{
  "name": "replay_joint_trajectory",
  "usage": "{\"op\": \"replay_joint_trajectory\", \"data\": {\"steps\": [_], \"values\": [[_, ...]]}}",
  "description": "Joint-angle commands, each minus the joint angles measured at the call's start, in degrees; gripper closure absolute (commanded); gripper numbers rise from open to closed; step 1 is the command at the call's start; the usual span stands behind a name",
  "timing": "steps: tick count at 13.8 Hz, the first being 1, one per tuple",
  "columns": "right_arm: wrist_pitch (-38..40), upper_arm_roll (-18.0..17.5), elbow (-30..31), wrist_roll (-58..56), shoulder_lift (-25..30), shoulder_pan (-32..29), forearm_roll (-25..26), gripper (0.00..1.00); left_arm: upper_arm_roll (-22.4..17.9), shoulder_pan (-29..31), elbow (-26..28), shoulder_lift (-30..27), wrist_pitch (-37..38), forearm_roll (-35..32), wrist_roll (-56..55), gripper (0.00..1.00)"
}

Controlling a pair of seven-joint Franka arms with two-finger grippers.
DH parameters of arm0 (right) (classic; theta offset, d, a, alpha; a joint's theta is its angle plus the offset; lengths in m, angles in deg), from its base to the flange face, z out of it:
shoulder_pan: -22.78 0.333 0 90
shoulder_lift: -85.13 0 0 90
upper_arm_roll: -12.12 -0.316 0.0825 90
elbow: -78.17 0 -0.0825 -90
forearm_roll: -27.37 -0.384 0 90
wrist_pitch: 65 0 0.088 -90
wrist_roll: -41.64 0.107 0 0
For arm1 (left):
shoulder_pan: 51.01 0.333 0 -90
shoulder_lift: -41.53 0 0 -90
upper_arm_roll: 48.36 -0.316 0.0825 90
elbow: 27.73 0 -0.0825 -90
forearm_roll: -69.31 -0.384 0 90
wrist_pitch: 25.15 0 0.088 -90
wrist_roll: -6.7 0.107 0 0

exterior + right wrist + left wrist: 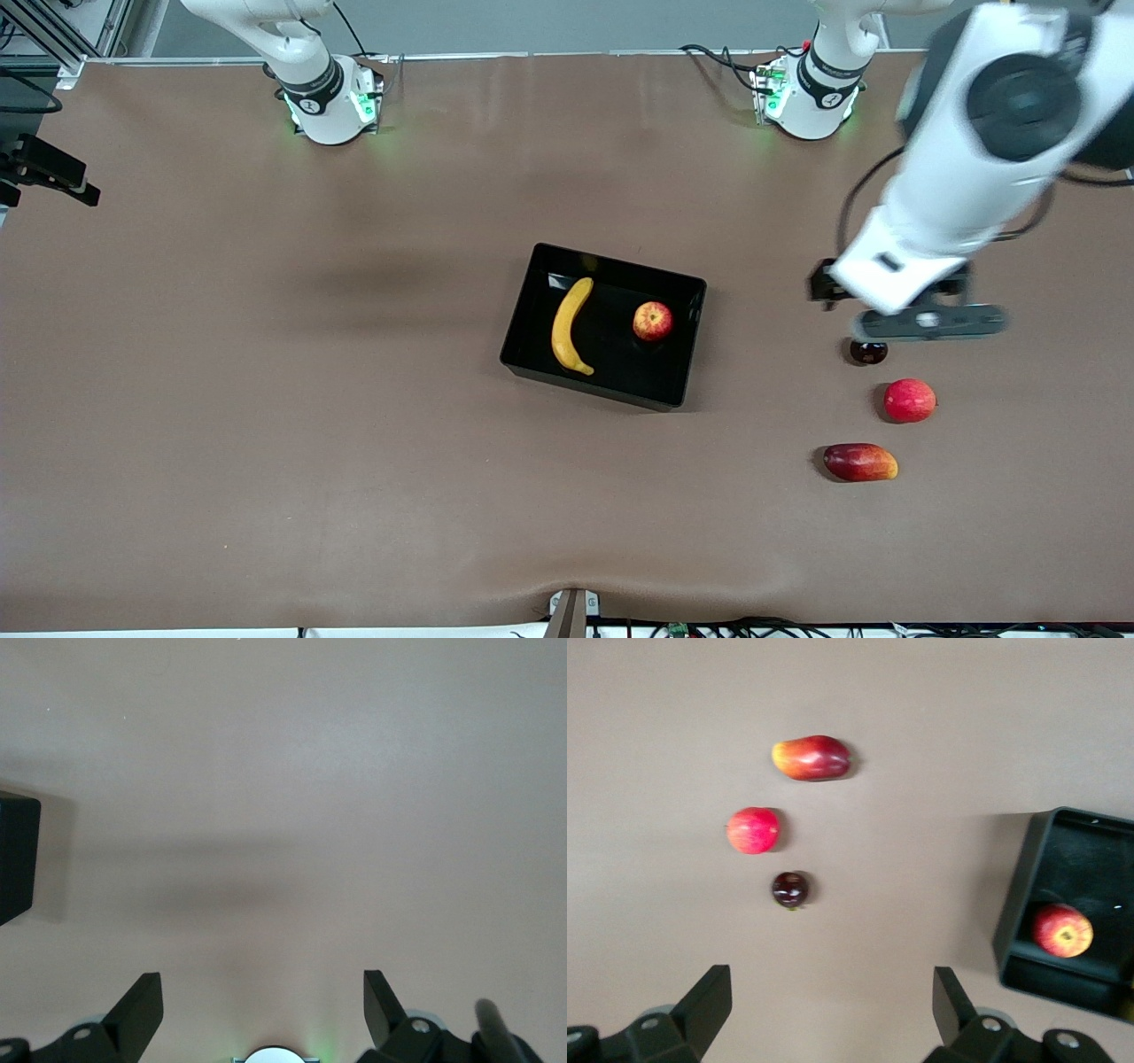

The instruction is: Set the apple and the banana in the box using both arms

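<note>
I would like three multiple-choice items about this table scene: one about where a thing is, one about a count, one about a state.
1. Where is the banana?
A. on the bare table
B. in the box, beside the apple
C. in the left hand

2. How many fruits lie on the table outside the box?
A. one
B. three
C. five

3. What is the state of the left hand?
A. open and empty
B. shut on the mango
C. shut on the apple

Answers:
1 B: the banana lies in the box with the apple, the two apart.
2 B: a dark round fruit, a red round fruit and a mango form a row.
3 A: the left hand hangs over the table by the dark fruit, fingers spread, nothing between them.
</note>
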Motion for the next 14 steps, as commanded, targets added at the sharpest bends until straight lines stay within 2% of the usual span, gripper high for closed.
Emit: {"op": "replay_joint_trajectory", "data": {"steps": [1, 3, 6, 8, 10, 13, 14], "values": [[-0.2, -0.4, 0.0, 0.0, 0.0, -1.0, -0.9, 0.0, 0.2, 4.4, 2.3, -4.9, 1.2, 1.1, 5.5, 0.0], [-0.2, -0.4, 0.0, 0.0, 0.0, -0.9, -0.9, 0.0, 0.3, 7.7, 2.7, -7.2, 2.0, 1.5, 5.9, 0.0], [-0.3, -0.4, 0.0, 0.0, -0.1, -1.0, -0.9, 0.0, 0.4, 13.1, 3.0, -9.6, 2.0, 6.9, 9.5, 0.0], [-0.3, -0.4, -0.1, 0.0, -0.1, -1.0, -0.9, 0.0, 0.4, 14.4, 4.9, -12.1, 2.1, 8.2, 9.8, 0.0], [-0.3, -0.4, -0.3, 0.0, -0.1, -1.0, -0.9, 0.0, -0.2, 13.1, 8.2, -14.9, 1.7, 9.3, 9.7, 0.0], [-0.3, -0.4, -0.3, 0.0, -0.1, -1.0, -0.9, 0.0, -10.2, 3.6, 13.6, -20.0, 2.1, 10.1, 9.9, 0.0], [-0.3, -0.4, -0.3, 0.0, -0.1, -1.0, -0.9, 0.0, -11.8, 2.5, 14.7, -21.3, 2.1, 11.9, 9.9, 0.0]]}}
